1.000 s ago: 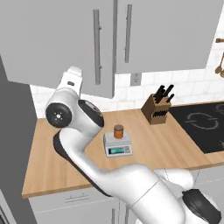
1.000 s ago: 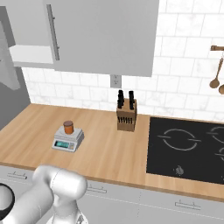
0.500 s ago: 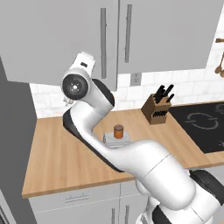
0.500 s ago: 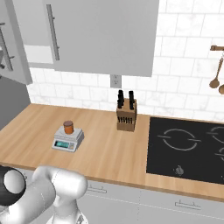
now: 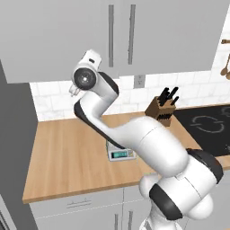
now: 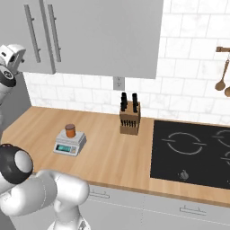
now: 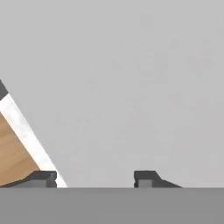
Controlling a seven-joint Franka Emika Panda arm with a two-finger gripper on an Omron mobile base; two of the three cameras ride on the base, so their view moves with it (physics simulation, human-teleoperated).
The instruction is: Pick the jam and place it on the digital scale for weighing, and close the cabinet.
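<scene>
a: one job down — jam (image 6: 70, 130) sits on the digital scale (image 6: 69, 143) on the tabletop (image 6: 112, 152).
b: and the cabinet (image 5: 67, 40) door just swung nearly flush; fingers (image 7: 146, 177) parted, gripping nothing.

A wooden knife block (image 6: 129, 120) with black-handled knives stands upright on the light wooden table (image 6: 117, 157), near the white tiled wall (image 6: 188, 58). Beside it a black glass cooktop (image 6: 193, 152) lies flush in the table. Brown wooden spoons (image 6: 221, 81) hang on the wall above the cooktop.
</scene>
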